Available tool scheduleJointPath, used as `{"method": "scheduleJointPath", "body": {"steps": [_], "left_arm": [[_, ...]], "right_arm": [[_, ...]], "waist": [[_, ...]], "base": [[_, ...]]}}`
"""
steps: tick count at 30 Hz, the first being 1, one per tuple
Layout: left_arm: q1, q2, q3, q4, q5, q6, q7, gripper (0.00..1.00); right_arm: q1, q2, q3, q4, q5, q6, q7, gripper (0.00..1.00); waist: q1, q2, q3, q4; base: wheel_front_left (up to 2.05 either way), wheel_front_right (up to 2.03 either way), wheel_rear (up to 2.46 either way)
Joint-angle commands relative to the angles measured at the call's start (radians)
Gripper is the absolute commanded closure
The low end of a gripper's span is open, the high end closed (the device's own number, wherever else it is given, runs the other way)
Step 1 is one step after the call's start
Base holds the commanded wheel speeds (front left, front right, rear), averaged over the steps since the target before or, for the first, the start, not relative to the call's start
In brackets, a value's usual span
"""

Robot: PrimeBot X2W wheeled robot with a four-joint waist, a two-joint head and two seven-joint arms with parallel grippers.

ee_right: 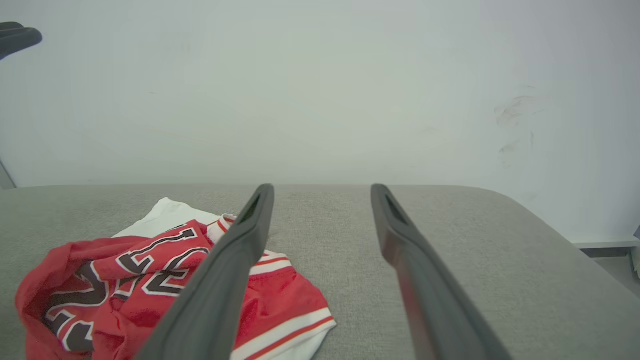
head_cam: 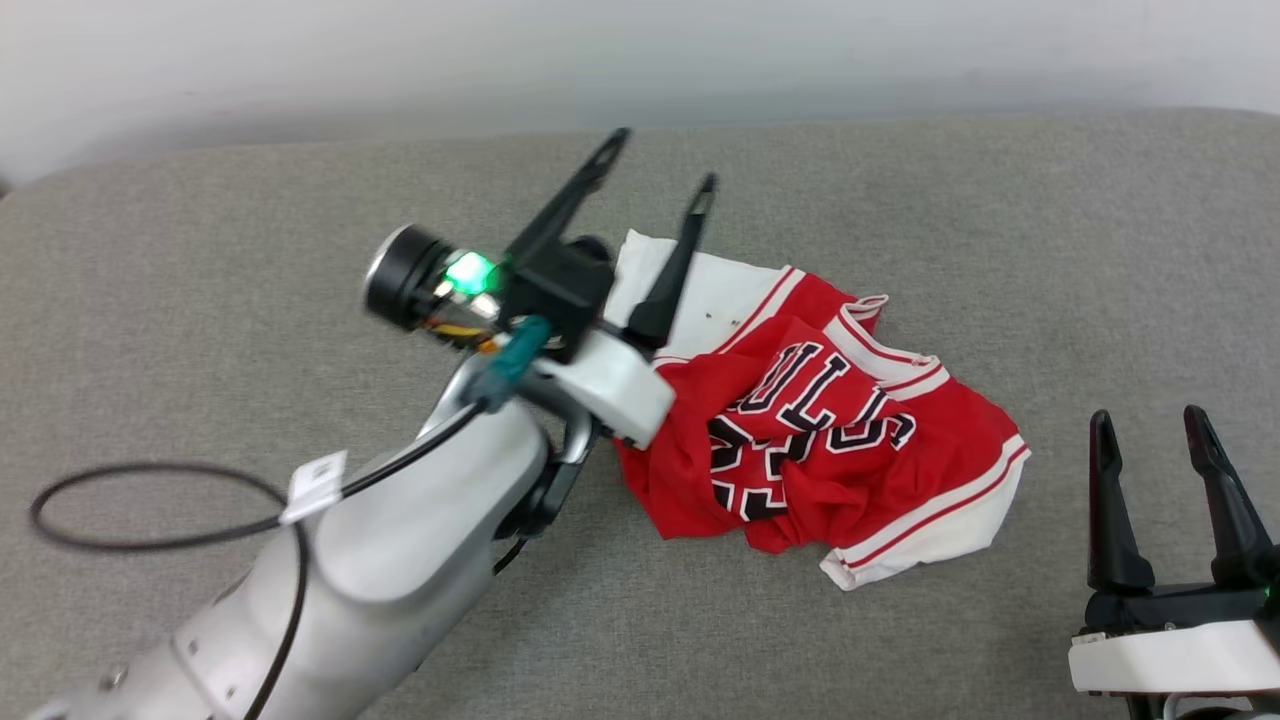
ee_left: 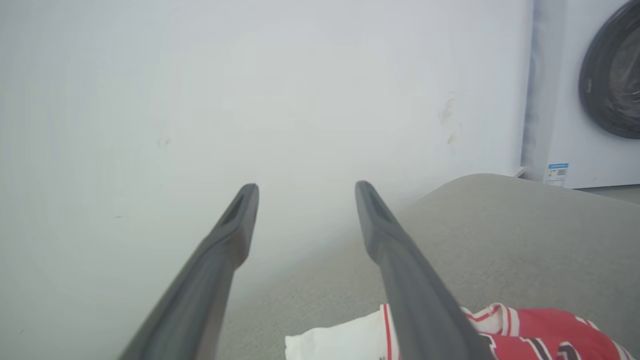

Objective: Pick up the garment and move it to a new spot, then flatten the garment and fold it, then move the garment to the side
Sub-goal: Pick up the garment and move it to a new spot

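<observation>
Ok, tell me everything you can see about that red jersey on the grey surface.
The garment is a red jersey of thin, soft-looking cloth with white sleeves, red-and-white striped trim and black, white-outlined letters and numerals. It lies crumpled in a loose heap, not flattened or folded, with the print facing up. It rests on the grey padded surface. The open left hand hangs over one white sleeve, gripping nothing; whether a finger brushes it is unclear. The right hand is apart from it.
</observation>
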Motion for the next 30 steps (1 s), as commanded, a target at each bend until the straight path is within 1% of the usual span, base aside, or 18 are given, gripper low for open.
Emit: {"method": "scheduleJointPath", "body": {"steps": [1,3,6,8,11,14,17,23,30], "left_arm": [[0.028,0.006,0.021,-0.012,0.004,0.017,-0.004,0.00],[0.089,0.022,0.102,-0.077,0.051,0.069,-0.007,0.00],[0.218,0.034,0.205,-0.161,0.121,0.129,-0.006,0.00],[0.297,0.039,0.268,-0.197,0.164,0.155,-0.006,0.00],[0.406,0.028,0.354,-0.245,0.215,0.164,-0.006,0.00],[0.508,0.011,0.428,-0.267,0.256,0.154,-0.006,0.00],[0.593,-0.011,0.489,-0.277,0.291,0.134,-0.006,0.00],[0.716,-0.062,0.582,-0.265,0.356,0.073,-0.006,0.00],[0.810,-0.119,0.650,-0.244,0.417,0.003,-0.006,0.00]], "right_arm": [[0.014,0.002,0.000,-0.002,0.006,-0.001,-0.002,0.00],[0.012,0.002,-0.002,0.000,0.013,-0.001,-0.002,0.00],[0.016,0.002,-0.007,0.003,0.017,-0.001,-0.002,0.00],[0.021,0.002,-0.008,0.004,0.018,-0.001,-0.002,0.00],[0.032,0.002,-0.011,0.004,0.020,-0.001,-0.002,0.00],[0.042,0.002,-0.014,0.006,0.023,-0.001,-0.002,0.00],[0.054,0.002,-0.017,0.010,0.037,-0.001,-0.002,0.00],[0.077,0.002,-0.012,0.021,0.058,-0.001,-0.002,0.00],[0.112,0.002,0.005,0.035,0.082,-0.001,-0.002,0.00]], "waist": [[0.0001,0.0000,-0.008,0.008],[0.0001,0.0000,-0.011,0.014],[0.0001,0.0000,-0.022,0.024],[0.0001,0.0000,-0.031,0.030],[0.0001,0.0000,-0.044,0.040],[0.0001,0.0000,-0.058,0.047],[0.0001,0.0000,-0.070,0.053],[0.0001,0.0000,-0.094,0.060],[0.0001,0.0000,-0.130,0.064]], "base": [[0.00,0.00,0.00],[0.00,0.00,0.00],[0.00,0.00,0.00],[0.00,0.00,0.00],[0.00,0.00,0.00],[0.00,0.00,0.00],[0.00,0.00,0.00],[0.00,0.00,0.00],[0.00,0.00,0.00]]}}
